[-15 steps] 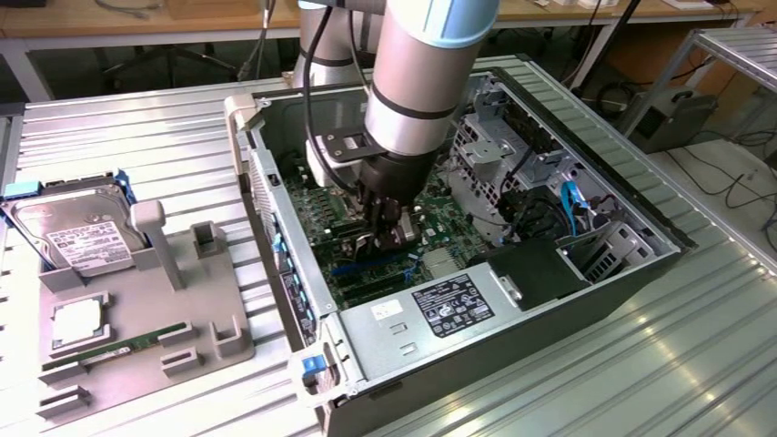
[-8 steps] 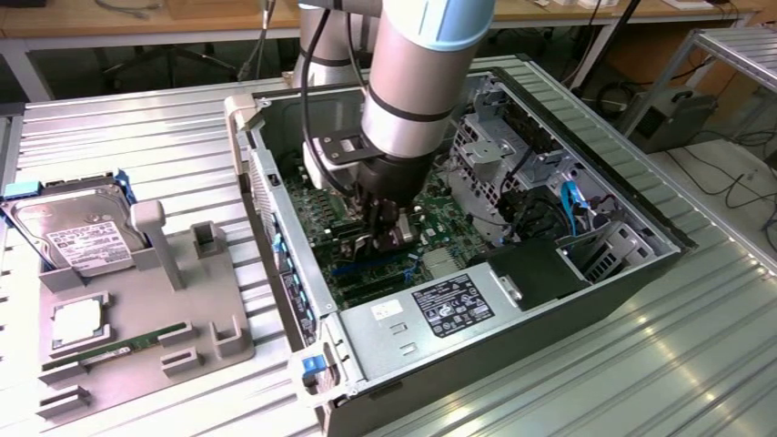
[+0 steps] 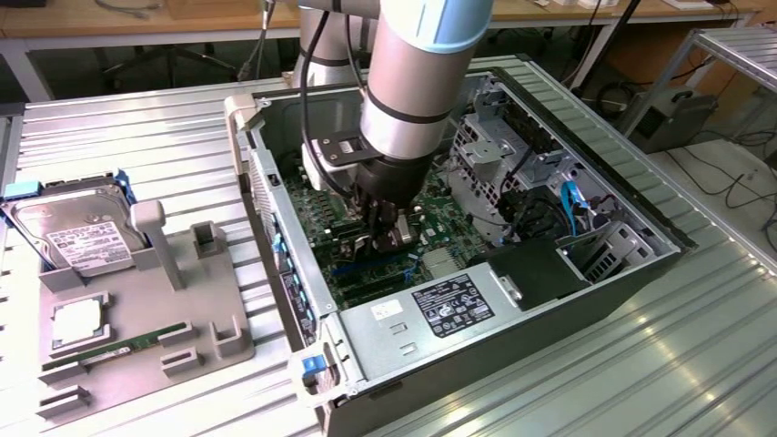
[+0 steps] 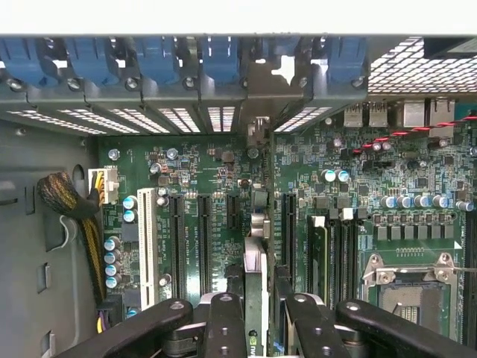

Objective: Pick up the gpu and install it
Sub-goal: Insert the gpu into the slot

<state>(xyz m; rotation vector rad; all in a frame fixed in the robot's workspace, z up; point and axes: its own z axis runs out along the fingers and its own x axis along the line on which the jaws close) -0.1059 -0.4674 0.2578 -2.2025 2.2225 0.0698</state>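
The gpu (image 4: pixel 256 287) appears edge-on in the wrist view as a thin green card with a silver end, standing upright between my fingers (image 4: pixel 223 328). My gripper (image 4: pixel 257 324) is shut on it. The card hangs just over the black expansion slots (image 4: pixel 203 239) of the green motherboard (image 4: pixel 223 171), its silver end toward the rear slot openings (image 4: pixel 220 118). In the exterior view my gripper (image 3: pixel 386 232) reaches down inside the open computer case (image 3: pixel 631 228), low over the motherboard (image 3: pixel 352 264); the gpu (image 3: pixel 398 240) is a dark shape at its tip.
On the exterior view's left, a grey tray (image 3: pixel 225 337) holds a hard drive (image 3: pixel 79 238), a memory stick (image 3: pixel 116 350) and a square chip (image 3: pixel 75 320). The power supply (image 3: pixel 456 305) and drive cage (image 3: pixel 492 155) crowd the case. A cable bundle (image 4: pixel 71 209) and CPU socket (image 4: pixel 414 287) flank the slots.
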